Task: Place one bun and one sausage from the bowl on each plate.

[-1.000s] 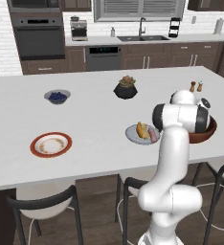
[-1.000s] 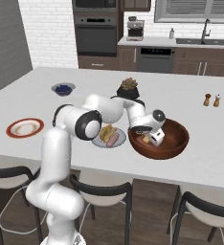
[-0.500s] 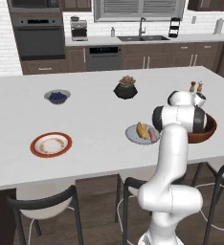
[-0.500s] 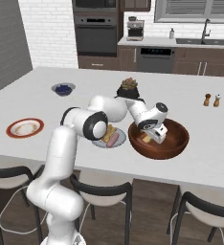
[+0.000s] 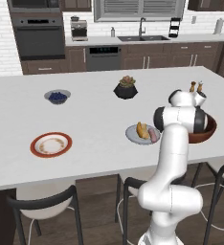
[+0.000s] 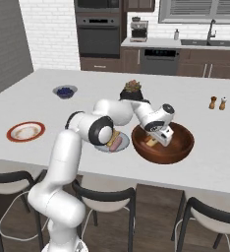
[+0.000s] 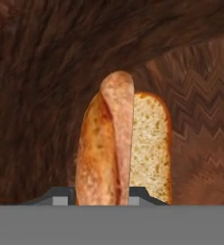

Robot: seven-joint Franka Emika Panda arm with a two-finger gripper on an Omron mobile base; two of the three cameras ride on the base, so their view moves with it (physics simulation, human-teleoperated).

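While the red-rimmed plate (image 6: 25,131) lies bare at the far left of the island (image 6: 195,98), well apart from everything else of the task, the grey plate (image 6: 103,147) is seen near the middle, already carrying a bun and a sausage (image 6: 117,143) and sitting just beside the bowl (image 6: 183,147). Further right, the gripper (image 6: 160,140) is lowered inside the bowl, over the bun (image 6: 151,142) that remains there.

From the hand view, the sausage (image 7: 117,139) is seen lying along the split bun (image 7: 152,143), its long axis running straight away from the claw, with the near end passing between the two tips (image 7: 60,195). The jaws are drawn in on either side of that near end; it is judged that the sausage is clamped between them, though whether the bun's left half is pinched too cannot be told.

The coming move is judged to turn on one relation: the empty plate lies far to the left of the claw, past the filled plate, so a lift clear of the bowl's wall and a long carry leftward across the island are called for. The sausage's axis is best kept in line with the fingers during that carry.
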